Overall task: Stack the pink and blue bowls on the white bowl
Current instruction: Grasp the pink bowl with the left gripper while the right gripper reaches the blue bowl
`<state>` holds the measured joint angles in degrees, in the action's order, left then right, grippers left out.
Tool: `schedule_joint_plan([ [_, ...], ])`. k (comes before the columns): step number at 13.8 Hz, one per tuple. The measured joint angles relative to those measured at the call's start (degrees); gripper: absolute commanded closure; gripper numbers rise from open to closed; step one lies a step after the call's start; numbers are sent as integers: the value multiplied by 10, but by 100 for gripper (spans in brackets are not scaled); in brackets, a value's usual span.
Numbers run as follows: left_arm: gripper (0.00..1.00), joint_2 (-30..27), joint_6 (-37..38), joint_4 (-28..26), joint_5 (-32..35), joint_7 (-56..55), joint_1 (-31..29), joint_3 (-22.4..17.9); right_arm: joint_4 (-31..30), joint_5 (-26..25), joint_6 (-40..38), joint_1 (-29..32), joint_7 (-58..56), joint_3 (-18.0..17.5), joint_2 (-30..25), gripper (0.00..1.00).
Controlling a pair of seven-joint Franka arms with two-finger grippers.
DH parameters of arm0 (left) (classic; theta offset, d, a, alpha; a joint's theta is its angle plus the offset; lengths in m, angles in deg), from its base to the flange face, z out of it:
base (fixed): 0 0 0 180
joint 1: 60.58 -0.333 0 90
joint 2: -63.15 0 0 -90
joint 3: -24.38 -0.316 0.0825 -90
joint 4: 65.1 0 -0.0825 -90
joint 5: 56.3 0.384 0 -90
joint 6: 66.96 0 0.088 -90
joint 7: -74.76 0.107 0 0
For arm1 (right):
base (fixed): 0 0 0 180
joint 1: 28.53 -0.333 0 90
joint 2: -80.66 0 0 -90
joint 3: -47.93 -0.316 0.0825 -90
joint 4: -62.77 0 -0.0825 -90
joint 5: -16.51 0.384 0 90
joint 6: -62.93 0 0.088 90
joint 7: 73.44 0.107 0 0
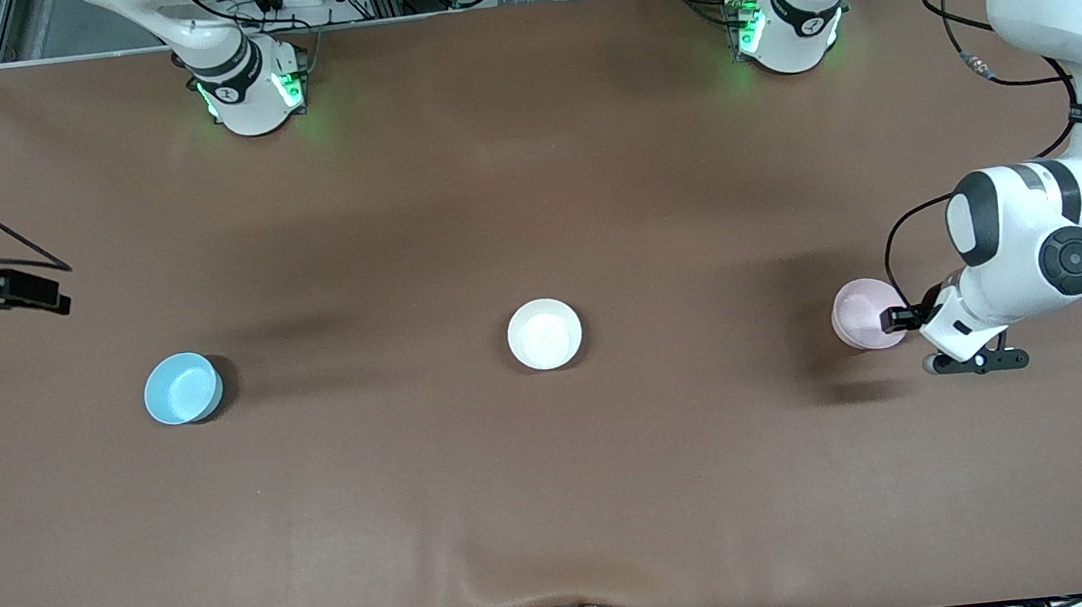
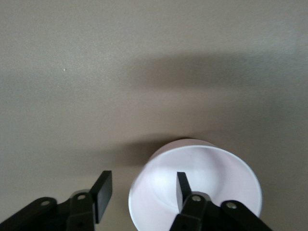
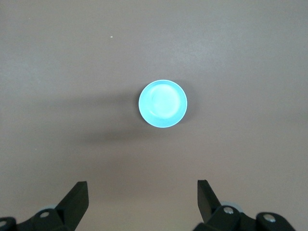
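Three small glossy plastic bowls sit in a row on the brown table [image 1: 562, 502]: one light sky-blue bowl [image 1: 182, 388] toward the right arm's end, one plain white bowl [image 1: 544, 333] in the middle, and one pale pink bowl [image 1: 866, 314] toward the left arm's end, each well apart from the next.

The left gripper [image 2: 140, 191] is low at the pink bowl [image 2: 195, 185], its jaws parted and straddling the rim, one finger [image 2: 183, 188] inside the bowl and the other finger [image 2: 102, 191] outside the wall. Nothing is gripped yet.

The right gripper [image 3: 142, 201] hangs high over the table at the right arm's end, spread wide and carrying nothing, with the blue bowl [image 3: 162, 103] in its sights below; this arm is on the move.

The step in hand looks to be the pinch on the pink bowl's rim. To do it well, the fingers should settle a little deeper so the wall sits squarely between the pads, then close firmly, since the glossy plastic could slip or tip if caught only at the lip. A straight lift before carrying it toward the white bowl would keep it level.

Count: two arms, two grippers, three bowls, one of each colour.
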<state>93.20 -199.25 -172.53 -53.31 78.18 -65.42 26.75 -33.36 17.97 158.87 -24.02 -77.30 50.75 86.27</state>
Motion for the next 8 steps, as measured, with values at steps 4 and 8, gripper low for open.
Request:
schedule_joint_plan([
  [4,74,2,-9,-14,0,6,-6,0,-9,0,48,15,0,1,33,0],
  [8,100,2,-10,-17,0,6,-6,2,-29,0,86,39,-2,1,53,0],
])
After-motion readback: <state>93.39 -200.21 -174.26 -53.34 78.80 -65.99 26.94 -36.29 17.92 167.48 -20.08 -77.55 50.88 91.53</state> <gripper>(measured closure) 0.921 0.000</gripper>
